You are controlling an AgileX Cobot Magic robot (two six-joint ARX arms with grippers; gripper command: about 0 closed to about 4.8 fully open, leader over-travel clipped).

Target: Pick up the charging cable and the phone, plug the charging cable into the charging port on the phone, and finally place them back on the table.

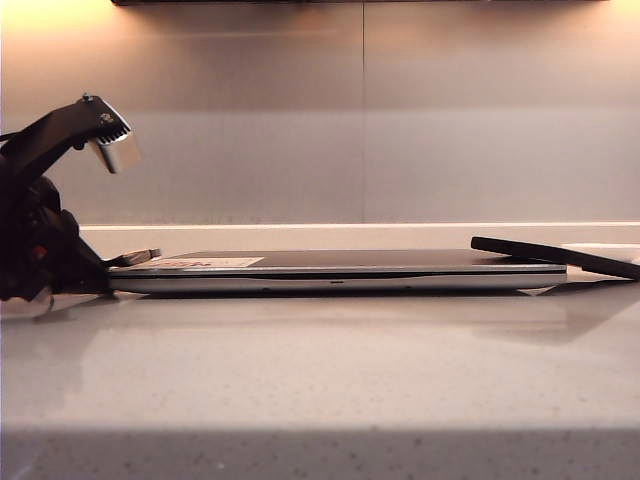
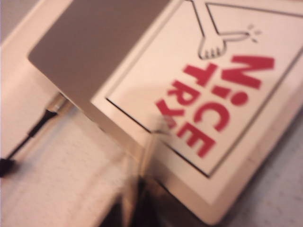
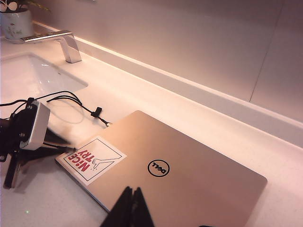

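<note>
The left claw (image 1: 125, 260) sits low at the left end of the laptop (image 1: 340, 270), its tips blurred at the corner beside the red-lettered sticker (image 2: 213, 94). The pictures do not settle whether its jaws are apart or pinched on anything, so I cannot tell. It seems placed there to reach the charging cable (image 3: 78, 105), whose black cord curls across the pale worktop (image 1: 320, 370) between the sink (image 3: 28, 75) and the laptop's far-left corner. The silvery plug (image 2: 57, 103) lies right at the laptop's edge, on the worktop, not yet lifted. That tight spot likely explains the low, slanted approach.

The right claw (image 3: 132, 198) hangs above the laptop's near edge with its fingers pressed together and nothing between them, probably waiting its turn.

The phone (image 1: 555, 255) rests tilted on the right end of the laptop, one end propped on the lid and the other sloping off past it, well apart from both claws and untouched.
</note>
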